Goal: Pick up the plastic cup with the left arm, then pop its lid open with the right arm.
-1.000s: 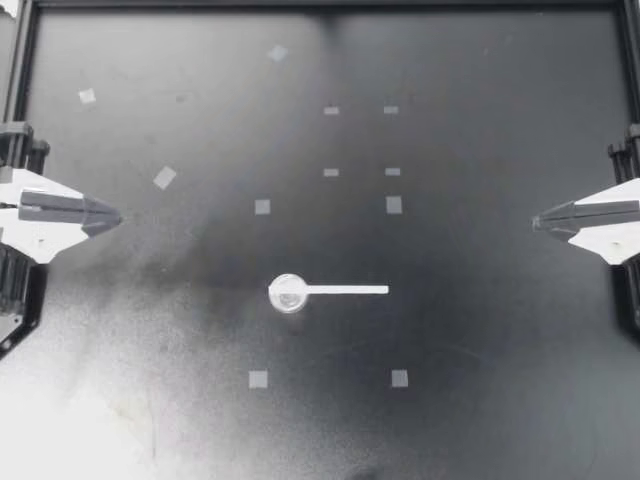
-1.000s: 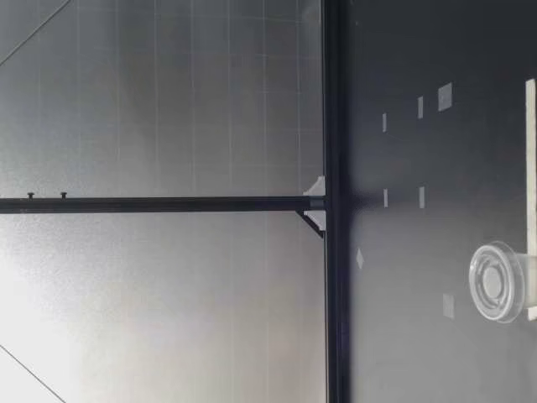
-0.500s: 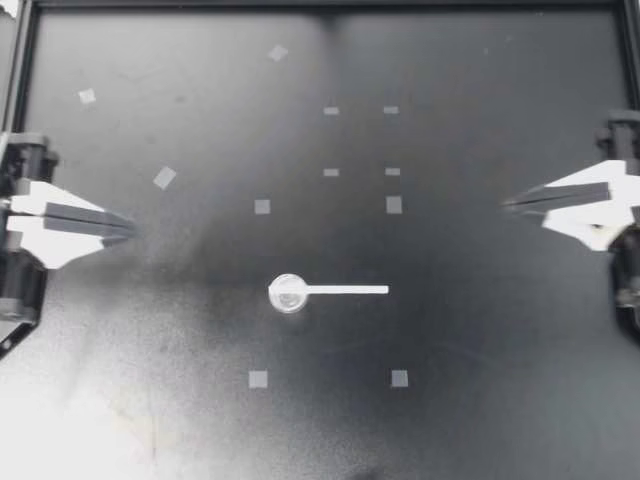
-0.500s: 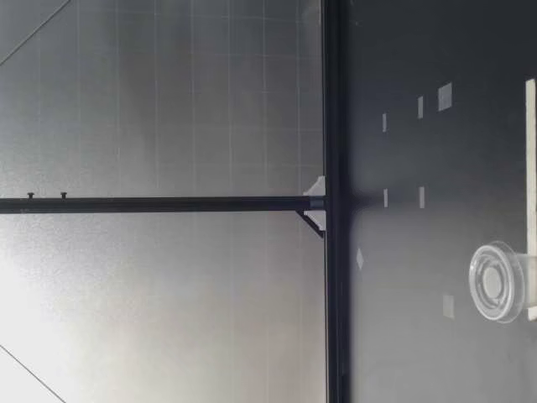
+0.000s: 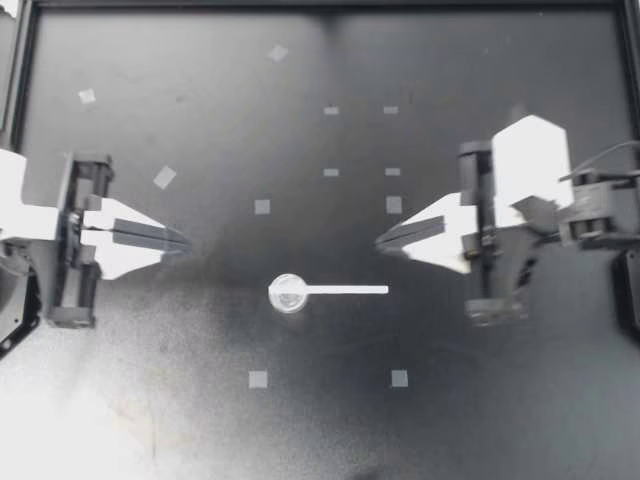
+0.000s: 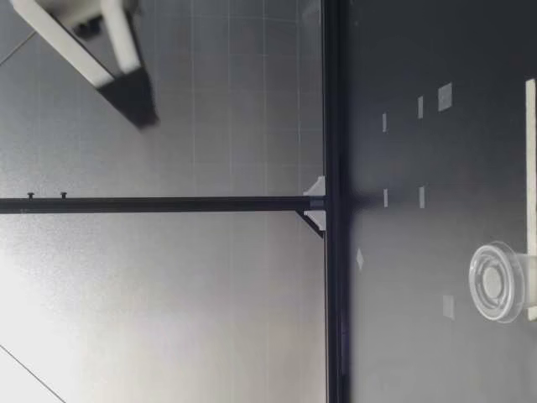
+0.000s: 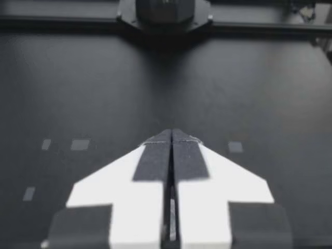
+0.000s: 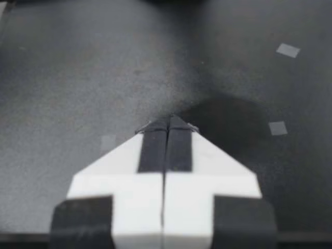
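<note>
My left gripper (image 5: 186, 241) was fully closed and held nothing. In the left wrist view its two fingers (image 7: 154, 161) were pressed flat against each other, with only the black table (image 5: 500, 410) ahead of them. My right gripper (image 5: 379, 243) was also fully closed and empty; in the right wrist view its fingers (image 8: 153, 148) met with no gap between them.

The left arm came in from the left side and stretched level toward the middle of the table, its gripper pointing at the right one. The right arm was stretched farther over the table, its gripper pointing toward the left one.

A small clear round cup (image 5: 288, 293) stood near the middle of the table, touching one end of a thin white strip (image 5: 346, 290) that lay flat. The left gripper's tip was well to the left of the cup and high above the table. The right gripper's tip was near the strip's free end; it too was high above the table. Small pale tape squares (image 5: 258, 379) lay around them.
</note>
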Motion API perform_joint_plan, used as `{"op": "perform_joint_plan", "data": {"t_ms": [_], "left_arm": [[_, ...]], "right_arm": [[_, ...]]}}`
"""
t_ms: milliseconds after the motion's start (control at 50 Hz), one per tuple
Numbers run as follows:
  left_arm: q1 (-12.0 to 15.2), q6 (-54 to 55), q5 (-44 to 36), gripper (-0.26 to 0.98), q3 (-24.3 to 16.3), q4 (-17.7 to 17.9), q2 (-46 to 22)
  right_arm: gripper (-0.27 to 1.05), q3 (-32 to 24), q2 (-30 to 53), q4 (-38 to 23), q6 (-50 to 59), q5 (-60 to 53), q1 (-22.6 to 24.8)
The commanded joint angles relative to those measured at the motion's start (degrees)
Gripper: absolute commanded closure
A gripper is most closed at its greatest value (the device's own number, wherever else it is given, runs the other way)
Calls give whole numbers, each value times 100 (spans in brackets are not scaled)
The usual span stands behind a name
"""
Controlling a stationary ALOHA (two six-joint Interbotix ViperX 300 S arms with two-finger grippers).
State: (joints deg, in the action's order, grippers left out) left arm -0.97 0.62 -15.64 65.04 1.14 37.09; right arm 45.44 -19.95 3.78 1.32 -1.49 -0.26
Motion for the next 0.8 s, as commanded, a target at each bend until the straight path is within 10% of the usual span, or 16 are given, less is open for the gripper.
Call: {"op": "perform_joint_plan", "data": {"t_ms": [0, 780], "left_arm": [[-9, -9, -88, 80, -79, 9, -158], [-9, 343, -949, 26, 141, 9, -1512]], "right_arm": [[89, -176, 185, 18, 53, -211, 70], [89, -1055, 2355, 18, 404, -387, 308]]}}
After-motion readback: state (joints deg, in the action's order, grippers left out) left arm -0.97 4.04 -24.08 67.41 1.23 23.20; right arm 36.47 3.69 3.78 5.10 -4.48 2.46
